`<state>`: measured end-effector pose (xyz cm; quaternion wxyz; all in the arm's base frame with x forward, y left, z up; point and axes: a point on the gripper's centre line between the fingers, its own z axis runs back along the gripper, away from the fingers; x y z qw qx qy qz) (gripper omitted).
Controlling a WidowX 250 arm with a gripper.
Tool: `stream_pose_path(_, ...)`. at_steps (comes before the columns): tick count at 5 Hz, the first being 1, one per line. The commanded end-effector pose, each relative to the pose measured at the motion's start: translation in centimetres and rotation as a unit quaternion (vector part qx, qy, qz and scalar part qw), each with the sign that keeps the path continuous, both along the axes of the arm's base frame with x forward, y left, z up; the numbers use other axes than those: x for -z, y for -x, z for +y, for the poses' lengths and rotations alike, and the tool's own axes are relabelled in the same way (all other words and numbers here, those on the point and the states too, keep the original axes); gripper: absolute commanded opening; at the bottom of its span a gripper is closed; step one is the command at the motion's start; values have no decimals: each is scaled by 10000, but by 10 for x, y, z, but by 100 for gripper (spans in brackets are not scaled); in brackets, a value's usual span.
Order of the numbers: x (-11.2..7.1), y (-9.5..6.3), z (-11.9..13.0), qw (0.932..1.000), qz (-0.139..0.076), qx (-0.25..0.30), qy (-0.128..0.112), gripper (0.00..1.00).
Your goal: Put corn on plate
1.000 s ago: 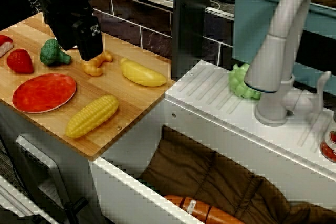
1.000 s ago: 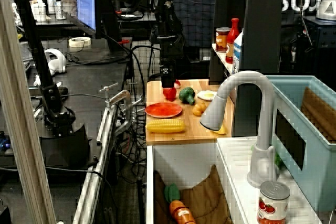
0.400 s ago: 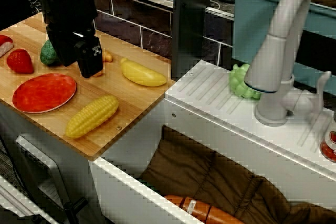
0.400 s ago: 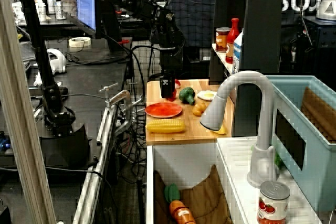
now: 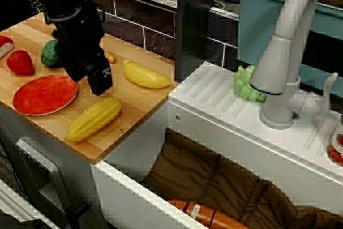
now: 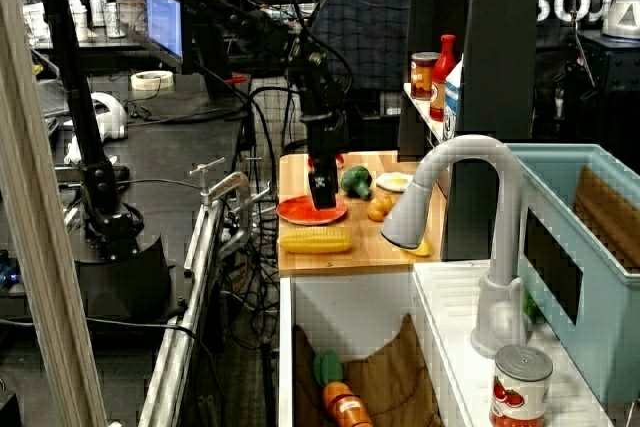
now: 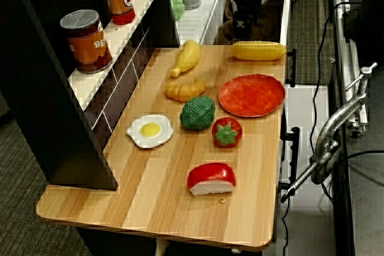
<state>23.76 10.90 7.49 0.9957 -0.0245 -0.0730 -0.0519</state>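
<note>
The yellow bumpy corn (image 5: 94,118) lies on the wooden board near its front edge, also seen as corn (image 6: 316,240) and corn (image 7: 259,50). The red-orange plate (image 5: 43,95) sits just left of it, plate (image 7: 252,95) with nothing on it. My black gripper (image 5: 101,82) hangs low just above the board, behind the corn's right end and beside the plate's right rim. In the side view the gripper (image 6: 323,195) covers part of the plate (image 6: 298,213). Its fingers stand apart, with a gap between them. Nothing is held.
A smooth yellow piece (image 5: 146,75), a croissant (image 7: 185,89), green broccoli (image 7: 197,113), a strawberry (image 7: 226,132), a fried egg (image 7: 149,130) and a red-white piece (image 7: 211,178) share the board. The sink and grey faucet (image 5: 284,52) stand to the right; a can (image 7: 87,39) stands on the ledge.
The gripper has come down and forward-right, from over the broccoli and croissant to just behind the corn. The corn and plate have not moved.
</note>
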Motion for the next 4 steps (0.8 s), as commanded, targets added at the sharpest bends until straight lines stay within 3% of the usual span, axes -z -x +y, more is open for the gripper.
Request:
stream_pose_path(1,19,-2,-14,9941,-771,-762,-100,100)
stream_pose_path(3,25,0,-7,9940,-699,-843,-45,100)
stream_pose_path(4,20,4,-3,9942,-738,-781,-77,100)
